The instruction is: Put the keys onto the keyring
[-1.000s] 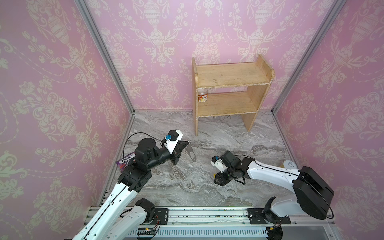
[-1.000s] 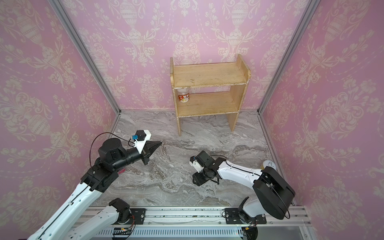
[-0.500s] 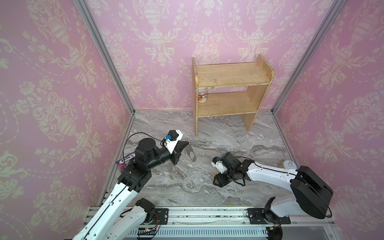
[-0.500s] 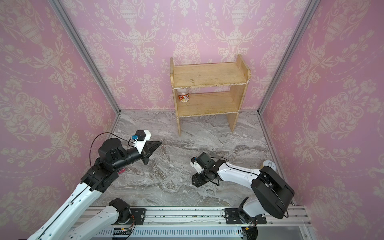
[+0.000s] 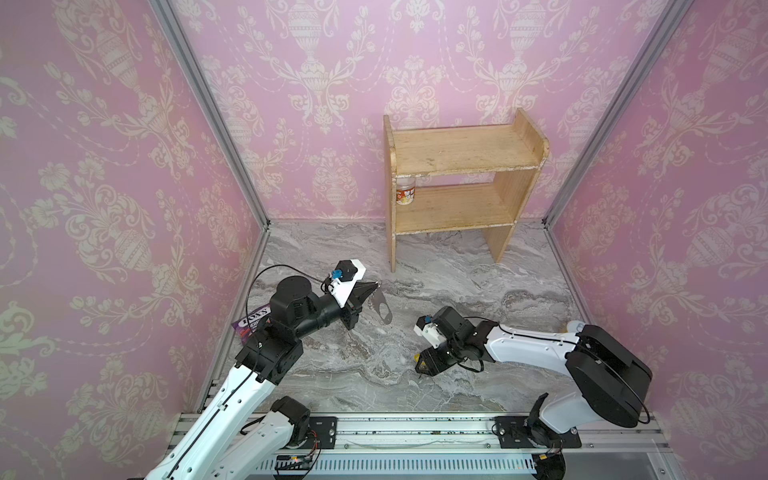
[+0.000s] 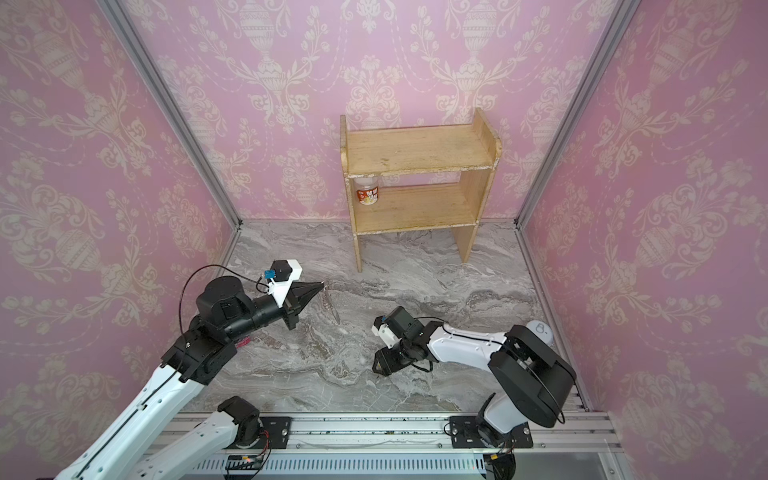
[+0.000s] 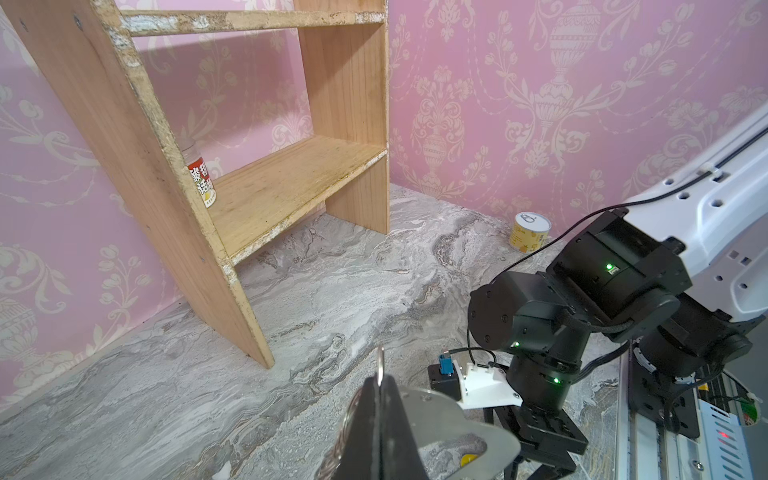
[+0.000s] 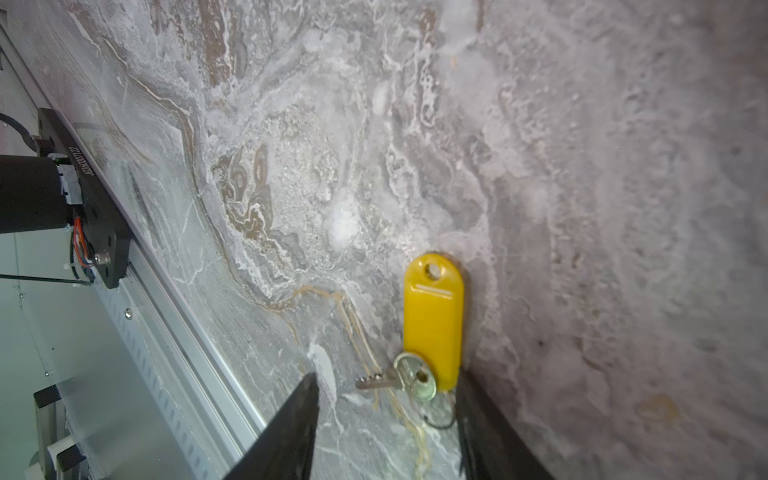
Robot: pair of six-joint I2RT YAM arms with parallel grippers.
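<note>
Keyring held up on the left; keys flat on the worktop, not yet picked up.

Left jaws are pressed together on the edge of the keyring (image 5: 384, 309), which hangs clear of the worktop (image 5: 478, 291). The keys (image 8: 433, 320) lie about 5 o'clock from it. Right jaws are spread around them, with the yellow tag against one jaw and the key (image 8: 415, 376) in the gap. Best to centre on the tag before closing, and leave the wire loop (image 8: 436, 422) free.
</note>
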